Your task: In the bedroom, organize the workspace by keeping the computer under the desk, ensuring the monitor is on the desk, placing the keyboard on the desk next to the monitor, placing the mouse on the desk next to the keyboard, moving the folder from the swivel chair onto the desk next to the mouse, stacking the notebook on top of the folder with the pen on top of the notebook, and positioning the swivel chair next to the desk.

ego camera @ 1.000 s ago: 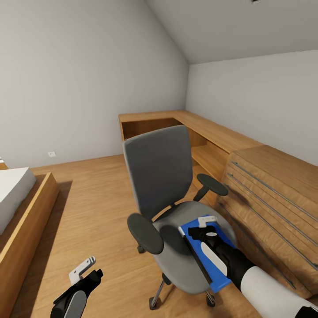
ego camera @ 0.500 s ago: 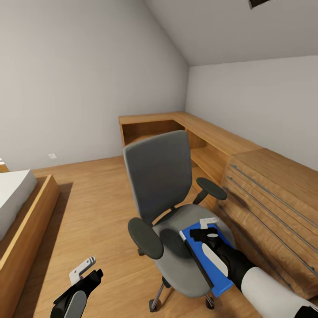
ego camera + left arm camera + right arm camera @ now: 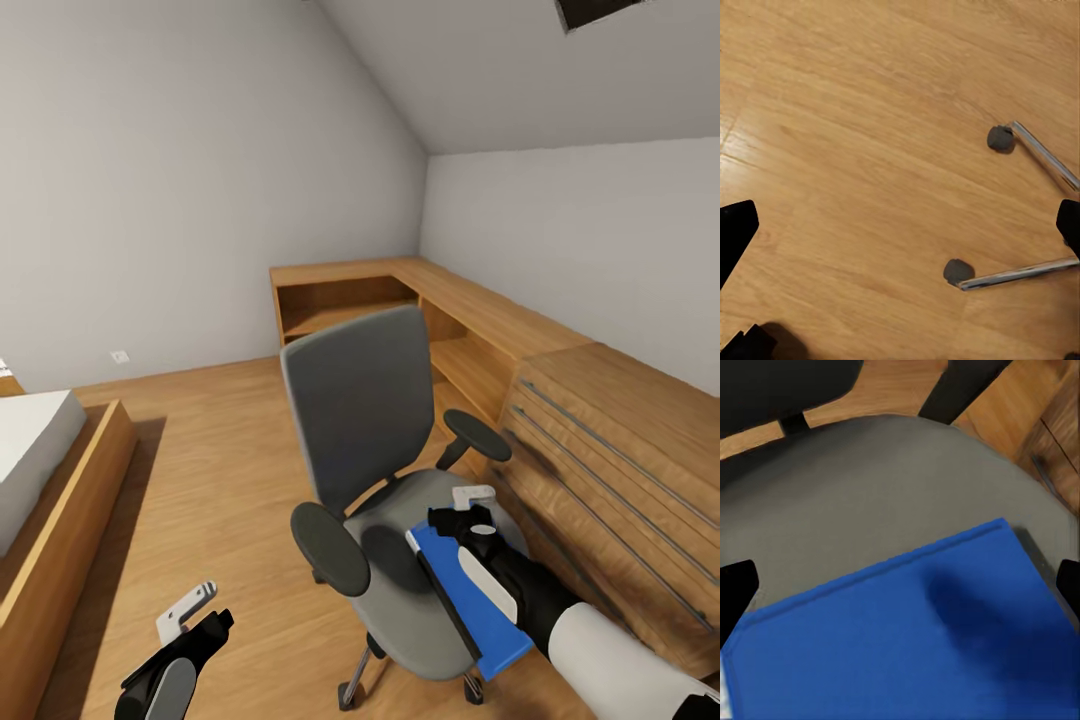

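While the folder (image 3: 468, 596) lies on the seat of the swivel chair (image 3: 385, 420), at the 5 o'clock side of the seat pad in the head view, the transfer to the desk is judged not yet done. In that view the folder's near corner overhangs the seat edge, and its black spine runs along the side facing the chair's right armrest. The right wrist view shows the blue cover (image 3: 915, 637) lying over the grey cushion.

The right gripper (image 3: 470, 510) sits directly above the folder's far end. Its fingers appear at the two edges of the right wrist view, spread wide and well apart, with the folder between and beneath them; nothing is clamped. Whether the fingertips touch the cover cannot be told.

The left gripper (image 3: 195, 610) hangs low at 7 o'clock in the head view, above bare floor. Its dark fingers (image 3: 736, 229) stand spread and hold nothing. The left wrist view shows two chrome legs of the chair base (image 3: 1020, 274) with castors on the wood floor.

Outward from the chair, a light wooden counter (image 3: 560, 390) with long bar handles runs from 12 to 4 o'clock, and a bed (image 3: 40, 470) sits at 9 o'clock.

Status, judged: the folder grasp is in preparation. Carrying it to the desk and repositioning the chair remain.
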`<state>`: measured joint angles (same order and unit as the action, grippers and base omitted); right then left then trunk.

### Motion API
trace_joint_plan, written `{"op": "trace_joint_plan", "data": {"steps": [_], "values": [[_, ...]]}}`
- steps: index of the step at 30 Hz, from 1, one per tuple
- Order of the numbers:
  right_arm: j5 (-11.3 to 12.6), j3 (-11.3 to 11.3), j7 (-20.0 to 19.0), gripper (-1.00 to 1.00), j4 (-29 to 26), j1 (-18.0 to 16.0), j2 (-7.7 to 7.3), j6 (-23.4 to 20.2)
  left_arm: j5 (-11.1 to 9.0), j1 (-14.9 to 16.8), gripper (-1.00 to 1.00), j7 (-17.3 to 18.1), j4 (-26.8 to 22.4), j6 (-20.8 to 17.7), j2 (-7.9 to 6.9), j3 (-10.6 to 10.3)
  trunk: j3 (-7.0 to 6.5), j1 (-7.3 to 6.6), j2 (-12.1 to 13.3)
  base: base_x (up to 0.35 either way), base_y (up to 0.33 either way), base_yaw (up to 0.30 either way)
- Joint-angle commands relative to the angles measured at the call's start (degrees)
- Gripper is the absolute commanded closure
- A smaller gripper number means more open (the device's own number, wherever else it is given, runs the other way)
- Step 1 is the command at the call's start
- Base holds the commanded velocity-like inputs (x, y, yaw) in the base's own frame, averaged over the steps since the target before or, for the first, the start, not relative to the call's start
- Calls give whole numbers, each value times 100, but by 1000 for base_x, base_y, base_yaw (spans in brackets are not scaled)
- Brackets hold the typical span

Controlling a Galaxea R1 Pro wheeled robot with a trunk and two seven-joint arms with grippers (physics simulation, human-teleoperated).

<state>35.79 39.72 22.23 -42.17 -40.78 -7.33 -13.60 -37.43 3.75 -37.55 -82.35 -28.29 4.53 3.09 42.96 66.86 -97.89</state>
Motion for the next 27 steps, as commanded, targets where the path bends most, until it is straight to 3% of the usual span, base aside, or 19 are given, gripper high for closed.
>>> {"op": "trace_joint_plan", "data": {"steps": [1,3,6,7,9,11,15,16,19,22,27], "values": [[50,27,60,-100,-210,-1,-58,17,-43,3,-100,-34,-9,-19,4,7,-13,-23,39,0,0,0],[75,24,70,-100,-459,11,-158,35,-40,3,-100,-34,-9,-17,4,7,-49,-67,119,0,0,0],[336,20,89,-100,-1188,184,-512,57,-38,3,-100,-32,-47,-1,4,12,-85,-111,199,0,0,0],[868,7,95,-100,-1914,475,-800,64,-37,3,-100,-12,-122,192,8,8,-85,-111,199,0,0,0],[1188,4,96,-100,-2229,578,-970,69,-37,3,-100,-1,-157,385,10,-28,-85,-111,199,0,0,0],[1769,2,91,-100,-2512,650,-1171,94,-36,3,-100,1,-182,553,2,-145,-85,-111,199,0,0,0],[2259,-9,89,-100,-2780,678,-1261,112,-36,3,-100,-3,-180,630,-3,-210,-85,-111,199,0,0,0],[2469,-87,97,-100,-2854,684,-1275,115,-36,3,-100,-6,-171,657,-4,-238,-85,-111,199,-75,0,0],[2688,-316,125,-100,-2838,691,-1293,97,-41,3,-100,0,-159,660,0,-252,-85,-111,199,-218,23,0],[2720,-348,131,-100,-2829,693,-1300,93,-39,3,-100,1,-152,663,-3,-284,-85,-111,199,-309,113,-6],[2737,-373,124,-100,-2812,695,-1337,106,-37,3,-100,2,-150,667,-5,-300,-85,-111,199,-282,213,-272]]}}
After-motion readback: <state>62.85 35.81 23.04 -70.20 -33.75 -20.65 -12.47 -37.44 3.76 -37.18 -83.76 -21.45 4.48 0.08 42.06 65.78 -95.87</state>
